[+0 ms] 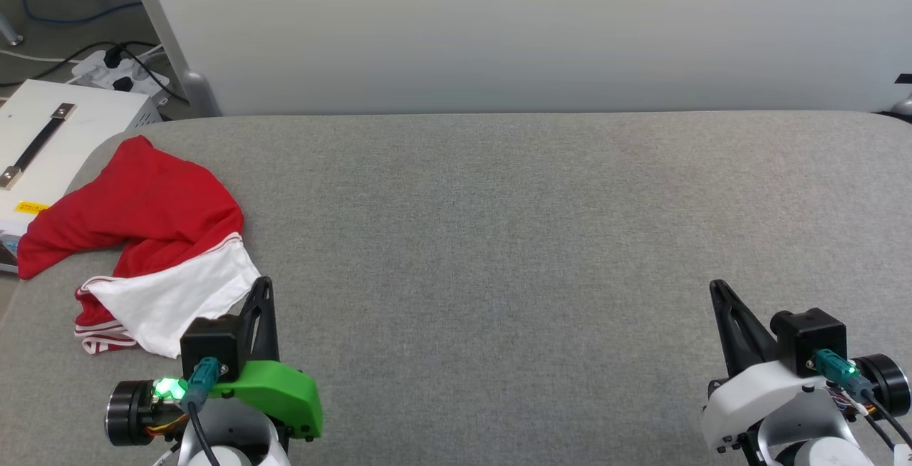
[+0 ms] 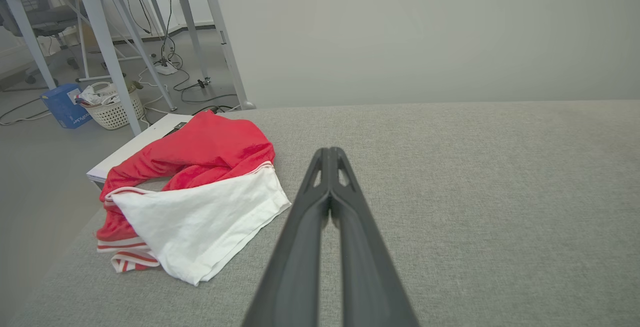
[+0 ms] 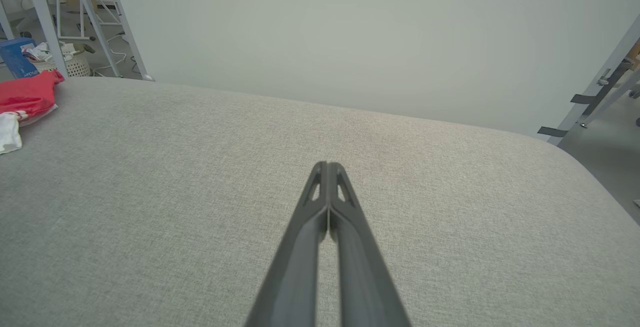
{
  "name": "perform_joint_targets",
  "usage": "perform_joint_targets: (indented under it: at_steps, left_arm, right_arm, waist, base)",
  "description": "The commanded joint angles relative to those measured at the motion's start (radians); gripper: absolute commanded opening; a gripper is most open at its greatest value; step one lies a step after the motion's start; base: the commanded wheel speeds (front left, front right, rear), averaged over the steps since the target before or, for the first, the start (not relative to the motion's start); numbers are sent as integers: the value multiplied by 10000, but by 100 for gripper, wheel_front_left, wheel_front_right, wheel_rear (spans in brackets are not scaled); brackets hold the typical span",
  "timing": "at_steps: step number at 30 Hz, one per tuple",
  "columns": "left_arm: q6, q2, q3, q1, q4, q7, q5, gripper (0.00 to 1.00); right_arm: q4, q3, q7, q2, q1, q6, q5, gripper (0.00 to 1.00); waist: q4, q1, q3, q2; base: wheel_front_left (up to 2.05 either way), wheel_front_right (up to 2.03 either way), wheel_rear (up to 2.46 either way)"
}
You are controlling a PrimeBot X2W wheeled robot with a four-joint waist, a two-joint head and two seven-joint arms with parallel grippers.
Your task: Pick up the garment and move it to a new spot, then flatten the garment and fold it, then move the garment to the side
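Note:
The garment [image 1: 153, 238] lies crumpled at the left end of the grey padded table [image 1: 499, 238], red cloth with a white sleeve and striped trim on top, one red part hanging over the left edge. The left wrist view has the garment [image 2: 200, 202] just left of the fingers. My left gripper [image 1: 265, 284] is shut and empty, its tips beside the white sleeve's right edge. Far to the right my right gripper [image 1: 716, 286] is shut and empty over bare table. In the right wrist view the garment [image 3: 25, 99] lies at the far left.
A white case with a black handle [image 1: 43, 145] stands off the table's left edge, with a power strip and cables [image 1: 117, 70] on the floor behind it. A pale wall panel [image 1: 534, 31] runs along the table's far edge. A basket [image 2: 112, 109] stands on the floor.

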Motion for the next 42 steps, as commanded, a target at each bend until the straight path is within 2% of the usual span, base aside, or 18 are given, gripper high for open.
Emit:
perform_joint_targets:
  at_steps: [1,19,20,42]
  left_arm:
    - [-41,-43,11,5,-24,-7,87,0]
    - [-41,-43,11,5,-24,-7,87,0]
    - [2,2,0,0,0,0,-2,100]
    - [172,-5,-63,-32,-48,-378,-211,100]
  right_arm:
    - [-47,-26,30,7,-165,-6,-97,0]
    - [-47,-26,30,7,-165,-6,-97,0]
    - [2,2,0,0,2,0,4,100]
    - [-266,-170,-372,1,2,-1,550,100]
  waist:
    - [0,0,0,0]
    - [0,0,0,0]
    - [0,0,0,0]
    - [1,0,22,0]
  base:
    - [0,0,0]
    - [0,0,0]
    - [0,0,0]
    - [0,0,0]
